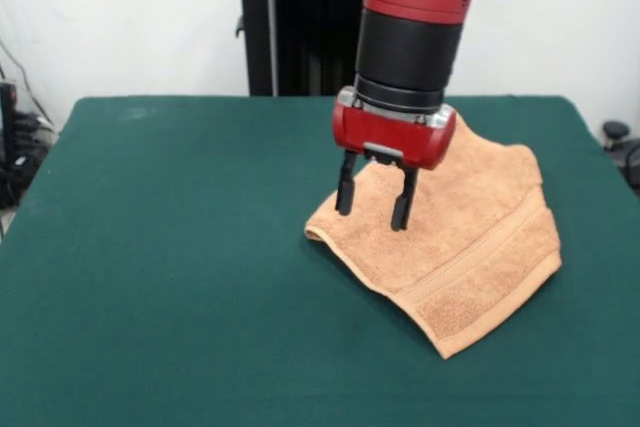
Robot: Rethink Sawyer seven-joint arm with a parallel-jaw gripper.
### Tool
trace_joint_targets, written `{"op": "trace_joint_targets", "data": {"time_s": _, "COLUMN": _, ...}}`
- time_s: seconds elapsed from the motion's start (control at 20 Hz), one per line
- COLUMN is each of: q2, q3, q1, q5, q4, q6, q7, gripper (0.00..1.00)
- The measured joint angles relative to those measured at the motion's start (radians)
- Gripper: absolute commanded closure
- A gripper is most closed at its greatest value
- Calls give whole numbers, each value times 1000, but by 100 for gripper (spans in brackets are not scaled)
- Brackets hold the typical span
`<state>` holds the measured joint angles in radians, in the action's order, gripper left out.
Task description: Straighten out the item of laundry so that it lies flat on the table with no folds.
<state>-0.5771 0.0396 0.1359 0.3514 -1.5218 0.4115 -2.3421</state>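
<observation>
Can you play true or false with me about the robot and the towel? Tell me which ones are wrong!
1. The towel lies on a green table. True.
2. The gripper is squeezed shut on the towel. False: its two fingers stand apart, open, over the towel's edge.
3. The towel is blue. False: it is tan.
4. The towel has a woven stripe near one edge. True.
5. The towel is in the middle of the table. False: it lies toward the picture's right side.
</observation>
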Motion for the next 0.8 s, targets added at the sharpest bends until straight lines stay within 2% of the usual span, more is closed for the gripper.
{"op": "trace_joint_targets", "data": {"time_s": 0.6, "q2": 0, "q3": 22, "q1": 112, "q5": 0, "q4": 8, "q6": 53, "q7": 0, "gripper": 0}}
{"op": "trace_joint_targets", "data": {"time_s": 0.8, "q2": 21, "q3": 23, "q1": 114, "q5": 0, "q4": 19, "q6": 53, "q7": 0, "gripper": 0}}
